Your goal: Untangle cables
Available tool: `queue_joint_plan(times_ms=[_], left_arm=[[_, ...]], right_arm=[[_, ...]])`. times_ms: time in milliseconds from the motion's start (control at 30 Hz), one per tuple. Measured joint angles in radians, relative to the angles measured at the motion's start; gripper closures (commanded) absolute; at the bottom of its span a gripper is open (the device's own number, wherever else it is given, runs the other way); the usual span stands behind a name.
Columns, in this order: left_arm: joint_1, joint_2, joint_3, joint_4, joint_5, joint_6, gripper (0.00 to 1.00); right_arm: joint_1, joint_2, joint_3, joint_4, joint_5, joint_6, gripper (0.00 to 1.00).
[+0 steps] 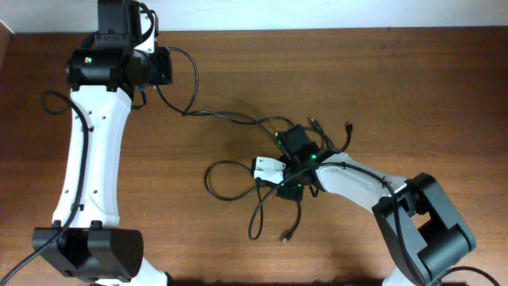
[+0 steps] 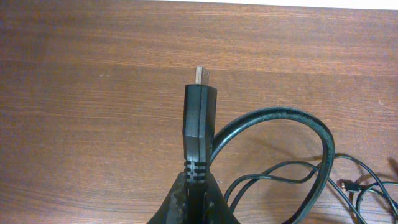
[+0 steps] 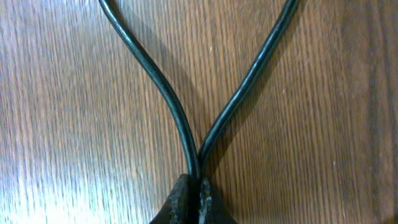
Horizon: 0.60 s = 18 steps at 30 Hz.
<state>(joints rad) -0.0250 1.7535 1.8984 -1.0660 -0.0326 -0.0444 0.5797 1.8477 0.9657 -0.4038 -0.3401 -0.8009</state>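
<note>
Jaws of the left gripper (image 2: 194,186) are pinching the base of a black plug (image 2: 199,121), whose metal tip is pointing straight ahead of the gripper. Its cable (image 2: 292,118) is curving out in a wide loop to the gripper's right, hanging above the wooden table (image 2: 74,93). Further right, the other cables (image 1: 262,184) are lying in loose overlapping loops around the right gripper (image 3: 198,196), which is squeezing two black strands (image 3: 155,81) together where they are meeting in a V and fanning out ahead of it.
</note>
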Motion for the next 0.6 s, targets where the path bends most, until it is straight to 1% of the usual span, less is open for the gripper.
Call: queue_joint_plan(times_ms=[167,233,267,400,433,533,600], left_arm=[[0.000,0.000,0.000,0.000,0.000,0.000,1.00],[0.000,0.000,0.000,0.000,0.000,0.000,1.00],[0.000,0.000,0.000,0.002,0.000,0.000,1.00],[0.000,0.000,0.000,0.001,0.000,0.000,1.00],[0.000,0.000,0.000,0.002,0.000,0.000,1.00],[0.000,0.000,0.000,0.002,0.000,0.000,1.00],[0.000,0.000,0.000,0.002,0.000,0.000,1.00]], right_arm=[[0.002,0.021,0.069,-0.034,0.002,0.077,0.96],[0.003,0.018,0.115,-0.108,0.047,0.115,0.96],[0.003,0.012,0.149,-0.183,0.053,0.122,0.96],[-0.010,-0.079,0.389,-0.386,0.042,0.177,0.96],[-0.035,-0.086,0.449,-0.425,0.011,0.203,0.96],[-0.120,-0.097,0.544,-0.468,-0.029,0.253,0.96],[-0.188,-0.128,0.642,-0.552,-0.045,0.278,0.96]])
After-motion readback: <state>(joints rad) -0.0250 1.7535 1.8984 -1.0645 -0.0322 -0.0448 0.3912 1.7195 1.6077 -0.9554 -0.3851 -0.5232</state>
